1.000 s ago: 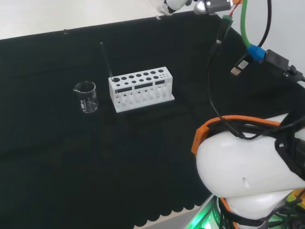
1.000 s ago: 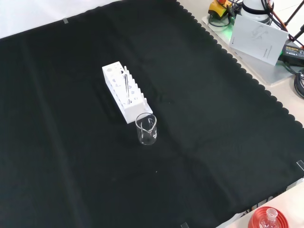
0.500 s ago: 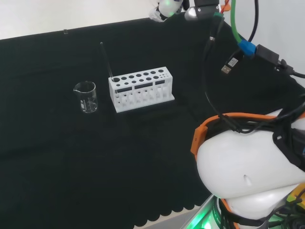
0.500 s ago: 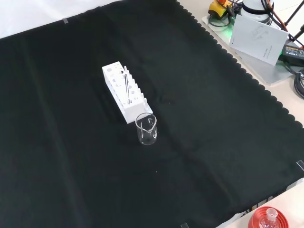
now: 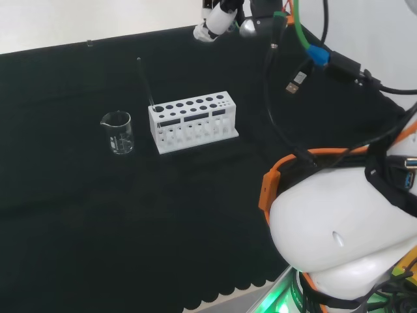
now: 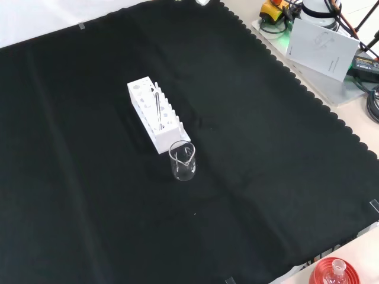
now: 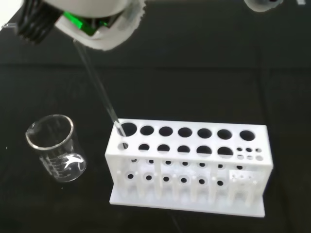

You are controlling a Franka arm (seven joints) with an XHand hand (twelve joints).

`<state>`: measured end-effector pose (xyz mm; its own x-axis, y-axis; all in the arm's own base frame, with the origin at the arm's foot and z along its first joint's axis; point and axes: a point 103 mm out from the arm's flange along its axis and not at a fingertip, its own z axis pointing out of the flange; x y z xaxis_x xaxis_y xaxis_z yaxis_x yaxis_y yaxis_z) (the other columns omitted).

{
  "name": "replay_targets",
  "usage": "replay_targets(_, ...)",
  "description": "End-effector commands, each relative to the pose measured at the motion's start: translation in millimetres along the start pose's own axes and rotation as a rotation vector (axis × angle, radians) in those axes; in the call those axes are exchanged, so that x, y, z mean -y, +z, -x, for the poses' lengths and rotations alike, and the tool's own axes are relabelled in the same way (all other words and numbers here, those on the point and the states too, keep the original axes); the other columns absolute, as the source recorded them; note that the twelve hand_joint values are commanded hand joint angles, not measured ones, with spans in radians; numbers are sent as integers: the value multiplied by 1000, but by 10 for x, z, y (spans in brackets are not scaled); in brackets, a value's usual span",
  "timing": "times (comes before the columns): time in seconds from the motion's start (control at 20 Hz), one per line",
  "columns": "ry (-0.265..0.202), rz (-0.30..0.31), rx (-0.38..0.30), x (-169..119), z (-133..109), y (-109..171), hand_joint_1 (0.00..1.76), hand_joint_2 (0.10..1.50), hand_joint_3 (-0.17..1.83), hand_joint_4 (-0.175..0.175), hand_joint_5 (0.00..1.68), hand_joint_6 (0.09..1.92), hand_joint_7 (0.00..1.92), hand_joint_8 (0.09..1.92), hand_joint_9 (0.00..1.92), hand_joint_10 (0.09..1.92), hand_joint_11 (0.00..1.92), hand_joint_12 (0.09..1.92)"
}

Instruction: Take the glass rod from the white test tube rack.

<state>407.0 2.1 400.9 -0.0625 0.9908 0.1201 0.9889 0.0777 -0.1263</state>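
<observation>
A white test tube rack (image 5: 192, 122) stands mid-cloth, also seen in the front view (image 6: 148, 112) and the wrist view (image 7: 189, 162). A thin glass rod (image 5: 145, 83) leans in the corner hole at the rack's end nearest the beaker; it also shows as the rod (image 6: 157, 108) in the front view and the rod (image 7: 99, 90) in the wrist view. The hand (image 5: 210, 26) hangs high at the head view's top edge, well apart from the rod and to its right. A blurred white part of the hand (image 7: 97, 19) shows in the wrist view.
A clear glass beaker (image 5: 118, 132) stands just beside the rack's rod end, also seen as the beaker (image 6: 182, 160) and the beaker (image 7: 56, 148). A red ribbed stand with a small flask (image 6: 336, 272) sits off the cloth's near right corner. Papers and cables (image 6: 323, 41) lie beyond the cloth.
The hand has moved left along the top of the head view, closer to above the rack. The arm's big white link has shifted a little. Rack, rod and beaker have not moved.
</observation>
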Motion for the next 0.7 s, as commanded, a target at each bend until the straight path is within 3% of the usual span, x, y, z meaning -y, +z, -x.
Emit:
replay_targets(0.05,-42,-24,1,-216,-142,126,991,588,629,-175,912,877,1233,731,1366,523,1287,992)
replay_targets(0.2,-55,-42,7,-273,-196,178,994,586,628,-175,913,877,1234,732,1366,522,1289,991)
replay_targets(0.4,-57,-46,-12,-233,-72,175,997,585,629,-175,912,876,1233,732,1366,521,1291,990)
replay_targets(0.45,-33,-73,72,-307,-143,242,997,585,630,-175,912,876,1233,732,1367,520,1291,989)
replay_targets(0.6,-14,-93,91,-439,-396,374,999,584,630,-175,912,876,1232,732,1367,520,1292,988)
replay_targets(0.7,-29,-100,65,-483,-449,411,999,583,631,-175,912,876,1232,733,1367,519,1293,987)
